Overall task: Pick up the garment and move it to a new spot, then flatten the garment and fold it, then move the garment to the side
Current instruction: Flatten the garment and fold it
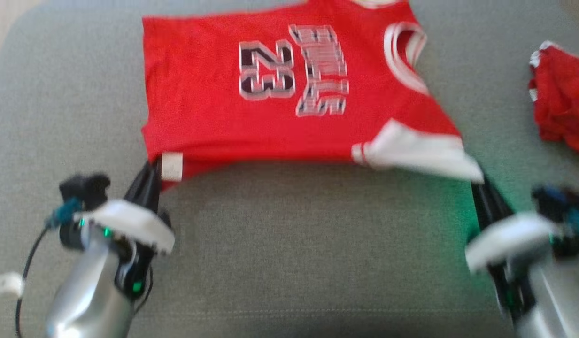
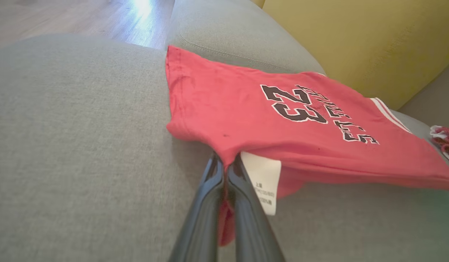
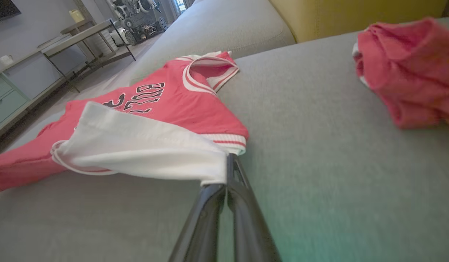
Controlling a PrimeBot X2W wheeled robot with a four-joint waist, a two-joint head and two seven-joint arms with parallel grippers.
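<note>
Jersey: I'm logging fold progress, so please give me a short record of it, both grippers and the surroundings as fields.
garment: red jersey, number 23, print facing up
surface: grey sofa
left gripper: shut on the jersey's near hem corner, beside a white label
right gripper: shut on white fabric at the jersey's other near corner
near edge: appears raised off the sofa between the grippers; far part lies on it
other item: crumpled red cloth to the right, apart from the jersey

Grey sofa (image 1: 289,244), yellow back cushion (image 2: 355,36), wood floor (image 2: 82,18) w/ glare, teal cabinet (image 3: 6,100)
</note>
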